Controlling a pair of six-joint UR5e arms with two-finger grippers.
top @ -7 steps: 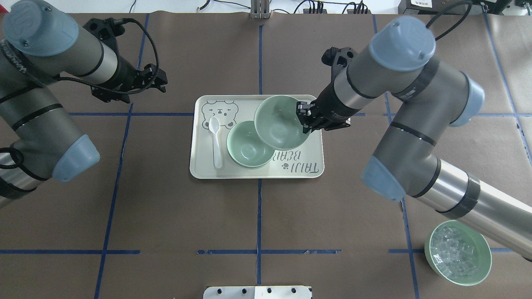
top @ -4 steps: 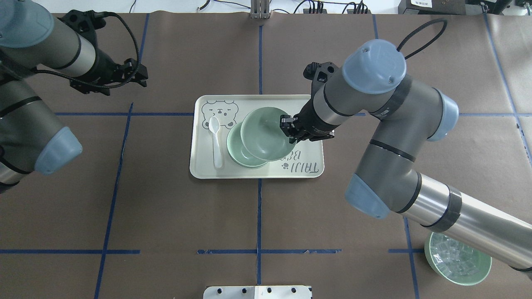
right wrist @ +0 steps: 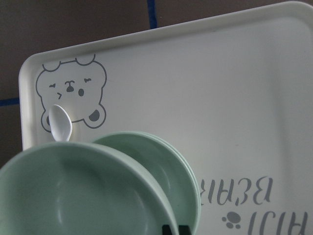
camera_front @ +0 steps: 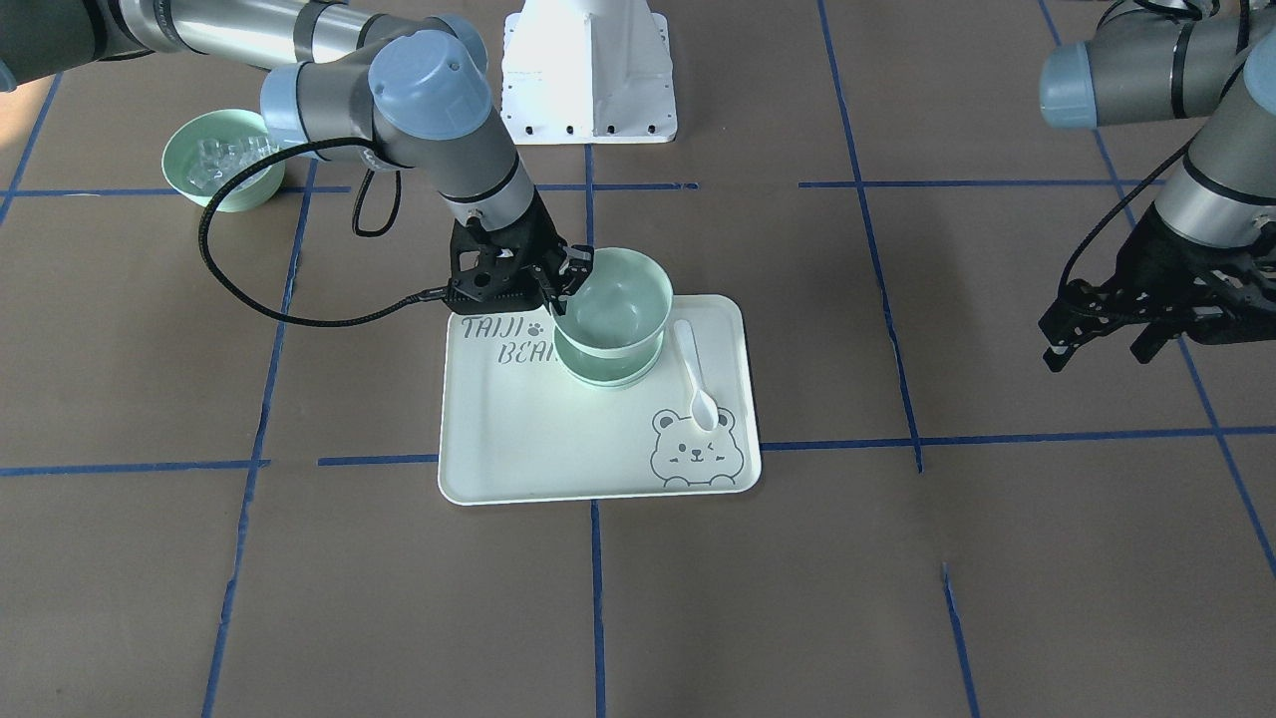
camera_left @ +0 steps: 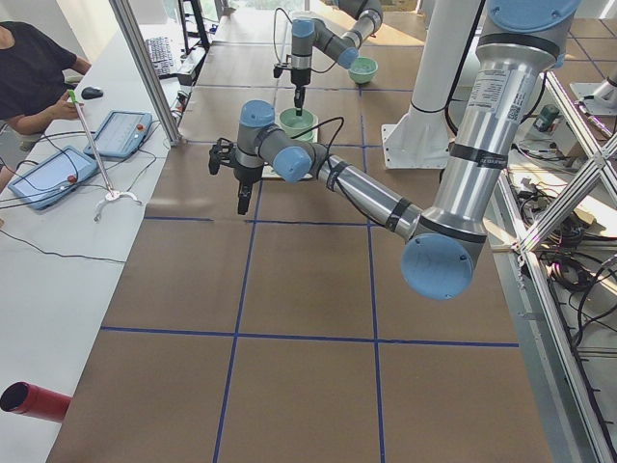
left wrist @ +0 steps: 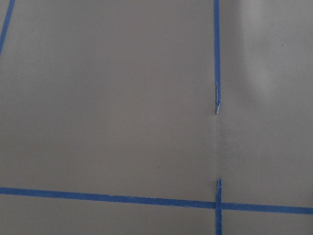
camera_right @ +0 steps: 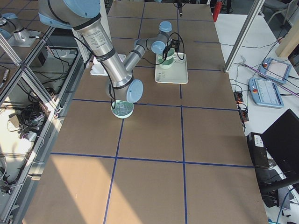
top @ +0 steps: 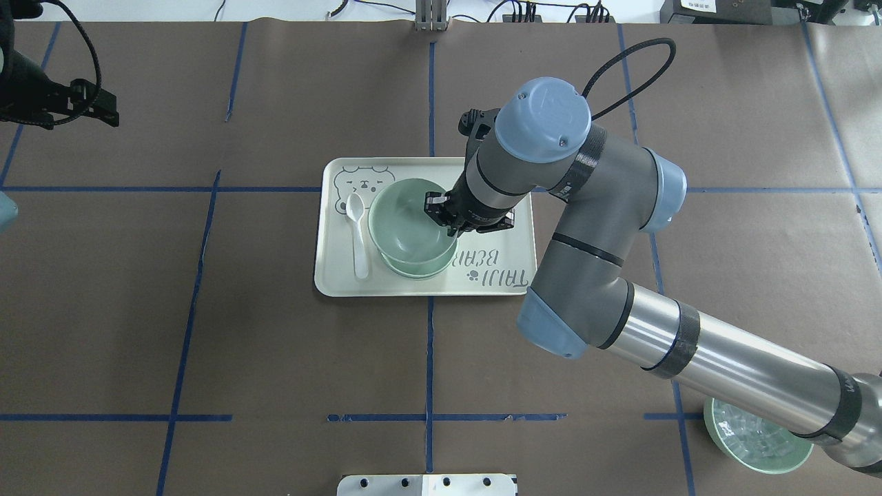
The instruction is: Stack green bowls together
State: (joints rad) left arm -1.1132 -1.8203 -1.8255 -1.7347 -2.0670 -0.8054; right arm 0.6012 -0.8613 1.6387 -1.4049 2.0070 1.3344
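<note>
On the desk [top: 275,358], the right arm [top: 592,227] has carried its green bowl [top: 403,224] sideways. It now hangs right above the stacked green bowls [top: 422,271] on the tray [top: 337,275]. The right claw [top: 441,212] pinches the rim. It likely just needs lowering now. The left claw [camera_front: 1097,344], spread and empty, has pulled far away.

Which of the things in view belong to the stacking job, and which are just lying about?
Job in hand: held green bowl, gripped at its rim by the right pincer; stacked green bowls beneath it.
Lying about: white spoon; bear-print tray; green bowl of clear cubes.
</note>
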